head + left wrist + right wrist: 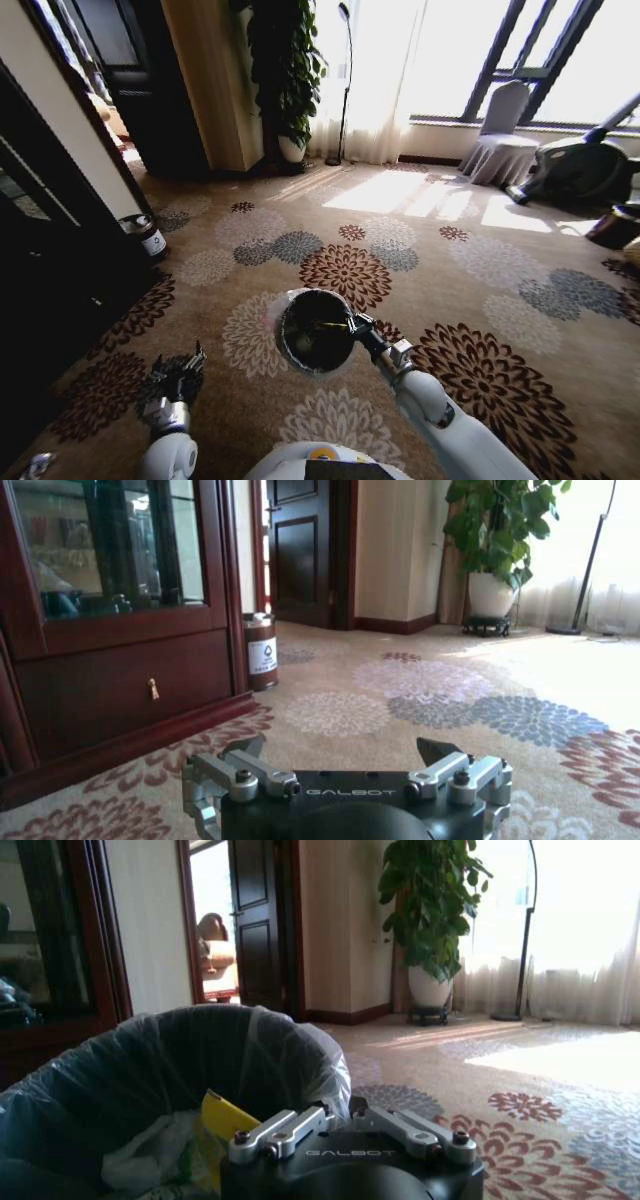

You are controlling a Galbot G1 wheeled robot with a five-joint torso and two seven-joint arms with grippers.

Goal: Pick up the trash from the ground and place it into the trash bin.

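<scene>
The right end effector [352, 325] holds the right rim of the trash bin [285, 345], its fingers closed on the rim and liner. The right wrist view shows the bin to the left of the gripper, with a yellowish wrapper [222, 1116] and a white plastic bag [150, 1159] already inside the liner. The left end effector [172, 378] hovers low over the carpet [480, 300] beside the bin, fingers apart and empty. A crumpled, shiny piece of litter is visible on the floor at the bottom left, so the task is not yet complete.
</scene>
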